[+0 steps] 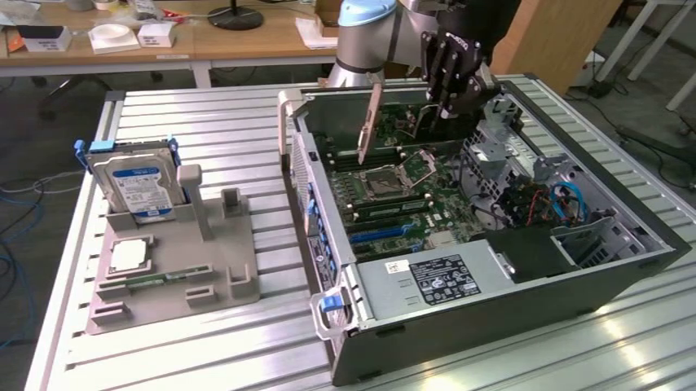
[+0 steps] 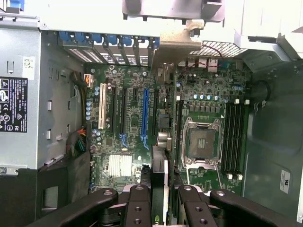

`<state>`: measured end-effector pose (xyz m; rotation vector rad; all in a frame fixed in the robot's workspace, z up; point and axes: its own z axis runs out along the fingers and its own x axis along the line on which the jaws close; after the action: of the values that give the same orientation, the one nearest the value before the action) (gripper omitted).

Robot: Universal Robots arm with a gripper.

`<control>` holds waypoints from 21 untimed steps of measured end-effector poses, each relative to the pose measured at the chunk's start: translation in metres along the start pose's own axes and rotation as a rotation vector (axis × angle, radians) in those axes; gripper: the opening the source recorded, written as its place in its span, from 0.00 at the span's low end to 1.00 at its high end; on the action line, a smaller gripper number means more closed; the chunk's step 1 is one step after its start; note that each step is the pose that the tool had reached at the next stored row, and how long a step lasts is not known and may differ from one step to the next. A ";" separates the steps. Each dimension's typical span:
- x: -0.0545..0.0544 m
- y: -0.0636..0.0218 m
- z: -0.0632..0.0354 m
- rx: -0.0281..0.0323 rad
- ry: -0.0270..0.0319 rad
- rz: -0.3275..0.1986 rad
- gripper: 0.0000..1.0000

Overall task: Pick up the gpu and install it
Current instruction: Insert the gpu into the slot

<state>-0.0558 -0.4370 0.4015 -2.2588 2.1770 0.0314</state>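
Now the gripper point(image 1: 444, 104) hangs over the far end of the open computer case point(image 1: 609, 277), its black fingers point(image 2: 142, 208) half closed and pinching the gpu point(image 2: 160, 182) by its upper edge. In the wrist view the card sits edge-on between the two pads, a thin dark strip running straight away from the camera toward the motherboard point(image 2: 189, 113) below. So the card is right in the hand, hanging down from it, not on the grey holder point(image 1: 174, 269) out on the table where the hard drive point(image 1: 136, 183) stands. Its long axis lines up with the expansion slots; the blue slot point(image 2: 145, 113) lies just beside the card's line, a touch off to one side. The processor socket point(image 2: 202, 142) and memory sticks point(image 2: 234, 137) sit on the other side. The card appears clear of the board, not yet seated.
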 end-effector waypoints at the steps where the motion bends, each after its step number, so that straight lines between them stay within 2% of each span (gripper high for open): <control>1: 0.000 0.0000 0.0000 0.0000 0.0000 0.000 0.27; 21: 0.000 0.0023 0.0013 -0.0011 -0.0003 0.000 0.27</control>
<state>-0.0581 -0.4370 0.4003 -2.2592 2.1775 0.0328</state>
